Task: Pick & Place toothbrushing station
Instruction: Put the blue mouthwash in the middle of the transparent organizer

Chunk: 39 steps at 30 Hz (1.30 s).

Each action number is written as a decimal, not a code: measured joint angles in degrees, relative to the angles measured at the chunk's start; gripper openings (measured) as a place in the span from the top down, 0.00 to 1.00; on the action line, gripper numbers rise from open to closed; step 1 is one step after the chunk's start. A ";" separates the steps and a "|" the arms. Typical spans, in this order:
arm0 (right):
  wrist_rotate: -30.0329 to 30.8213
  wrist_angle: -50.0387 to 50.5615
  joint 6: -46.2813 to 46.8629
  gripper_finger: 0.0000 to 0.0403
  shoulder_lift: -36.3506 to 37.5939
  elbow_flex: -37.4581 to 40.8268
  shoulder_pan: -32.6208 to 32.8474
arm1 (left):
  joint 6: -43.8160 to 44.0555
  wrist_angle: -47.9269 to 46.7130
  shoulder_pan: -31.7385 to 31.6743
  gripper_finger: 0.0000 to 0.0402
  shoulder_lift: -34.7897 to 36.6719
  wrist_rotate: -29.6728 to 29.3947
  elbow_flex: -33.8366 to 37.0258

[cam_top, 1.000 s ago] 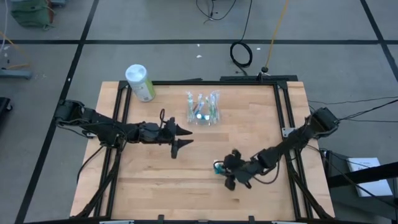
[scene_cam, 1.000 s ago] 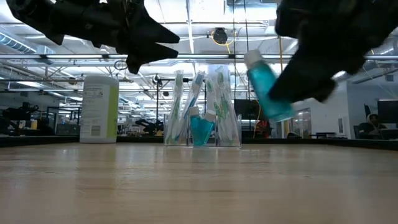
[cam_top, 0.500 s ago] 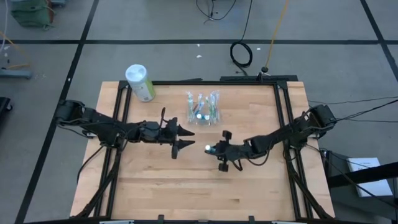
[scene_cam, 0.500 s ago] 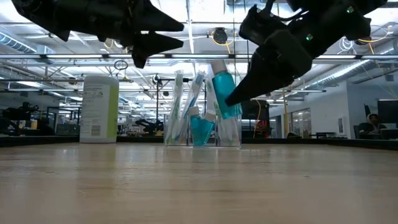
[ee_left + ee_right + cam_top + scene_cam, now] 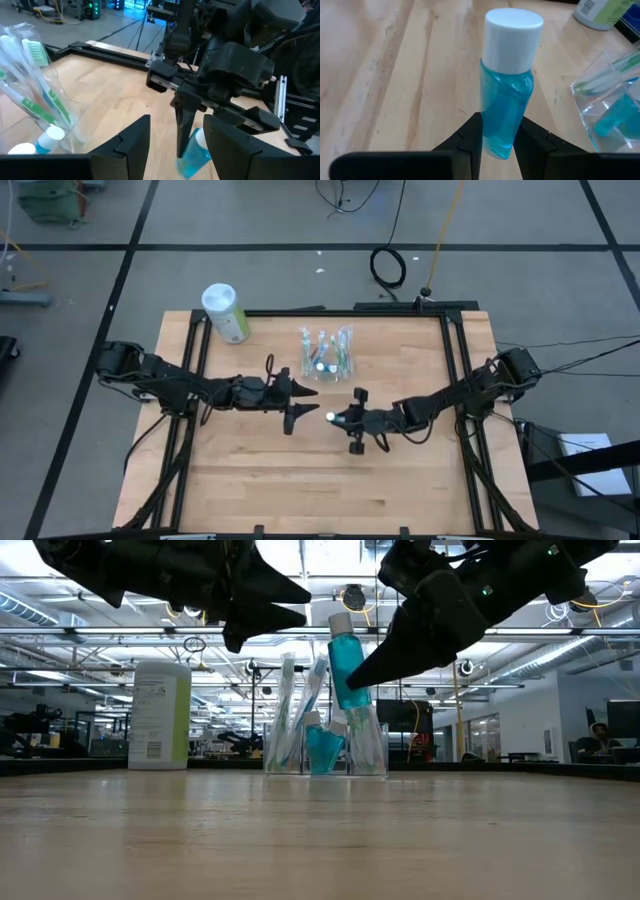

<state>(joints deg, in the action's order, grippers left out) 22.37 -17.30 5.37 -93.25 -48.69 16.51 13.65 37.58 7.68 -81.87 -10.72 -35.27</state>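
right hand holds a blue bottle out for the left hand to take

high view: the toothbrushing station (image 5: 327, 354), a clear holder full of brushes and small bottles, stands on the tabletop (image 5: 250, 470) near its far edge, about midway across. the right hand (image 5: 340, 420) is out over the middle of the tabletop, on the near side of the station and slightly to its right, with a small blue bottle (image 5: 331, 417) at its tip. the left hand (image 5: 296, 401) points in from the other side, its tips just beside the bottle. both hands are close to the station; the right one has the load. a pale-green cylinder (image 5: 226, 313) stands at the far left corner, well apart.

low view: the blue bottle (image 5: 345, 662) hangs clear of the tabletop, long axis near upright and leaning a little, white cap up, directly in line with the station (image 5: 325, 715) behind it. the right hand (image 5: 372, 668) grips it low on the body. the left hand (image 5: 290, 600) hovers higher, fingers spread, nothing between them.

left wrist view: the left hand's own fingers (image 5: 132, 145) stand wide apart and empty; the bottle (image 5: 192, 160) shows between them, pinched by the right hand (image 5: 187, 150). the station (image 5: 37, 100) lies off to one side.

right wrist view: the right hand (image 5: 497, 137) is narrowed onto the bottle (image 5: 507, 85), both fingers pressing its lower body. the station (image 5: 612, 100) sits ahead and to the side; i judge the next move is the left hand coming in to take the bottle.
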 joint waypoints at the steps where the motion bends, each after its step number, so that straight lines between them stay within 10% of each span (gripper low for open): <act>1: -0.10 0.04 0.06 0.80 0.00 0.00 0.02 | -0.33 -0.04 0.00 0.54 0.00 0.02 0.00; 23: -0.09 -11.30 8.15 0.80 0.00 8.52 0.11 | -5.25 -0.95 -0.92 0.54 0.11 0.71 0.00; 39: -0.11 -11.42 3.09 0.80 0.00 8.46 0.07 | -3.09 11.25 0.79 0.54 -18.97 3.28 -9.27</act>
<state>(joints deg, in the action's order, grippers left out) 22.26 -28.72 8.46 -93.25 -40.23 16.58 10.56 48.84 8.47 -100.83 -7.44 -44.54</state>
